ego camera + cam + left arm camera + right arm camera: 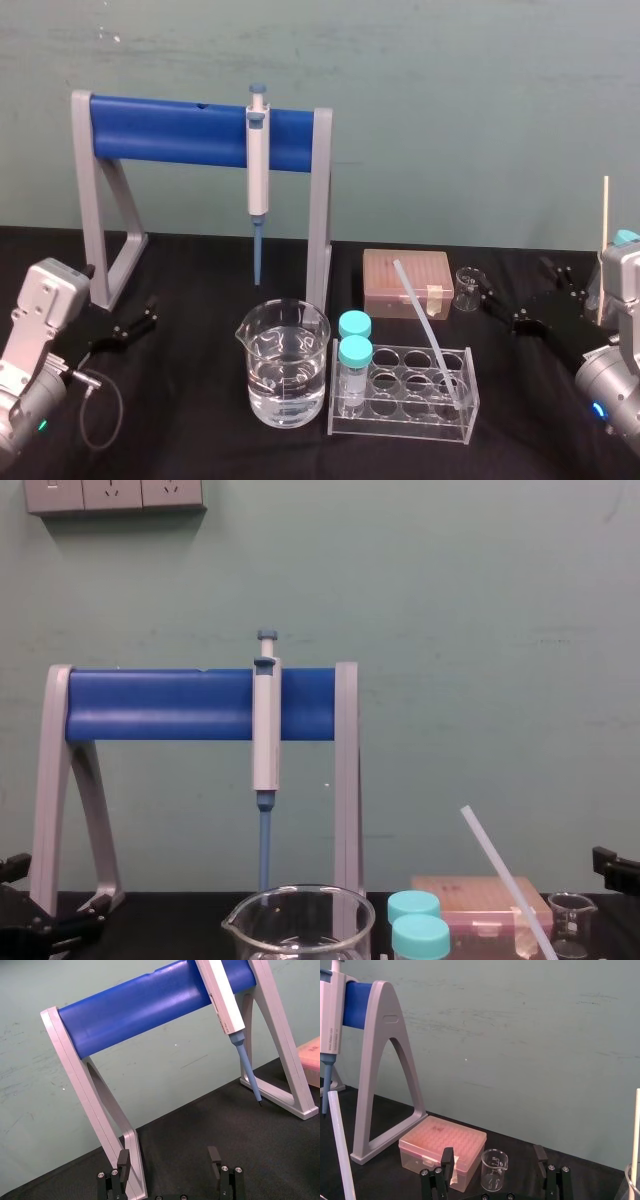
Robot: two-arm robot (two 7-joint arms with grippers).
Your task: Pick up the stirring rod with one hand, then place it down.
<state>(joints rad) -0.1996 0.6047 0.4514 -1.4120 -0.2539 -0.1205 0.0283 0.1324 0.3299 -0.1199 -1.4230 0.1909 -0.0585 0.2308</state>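
Stirring rod [425,325]: leans tilted in the clear tube rack [400,436]. Its lower end sits in a right-hand well, and its upper end slants up and away toward the pink tip box [405,282].

Position: from the right gripper [493,1156] the rod lies off to the gripper's left and a little nearer the robot. The small beaker [466,288] sits just ahead of that gripper, framed between its fingers.

Right gripper: fingers spread wide, nothing held.

Left gripper [169,1157]: also spread and empty, parked by the foot of the pipette stand [107,1125], well apart from the rod.

Handling (judged): thin, stiff, very light and smooth. It is likely slippery and, if glass, brittle.
- Take it on the free length above the rack rim, around mid-shaft, with the pads square across it.
- You'll want a light closing force.
- Lift along the rod's own slant so the lower end doesn't lever against the rack or tip it.
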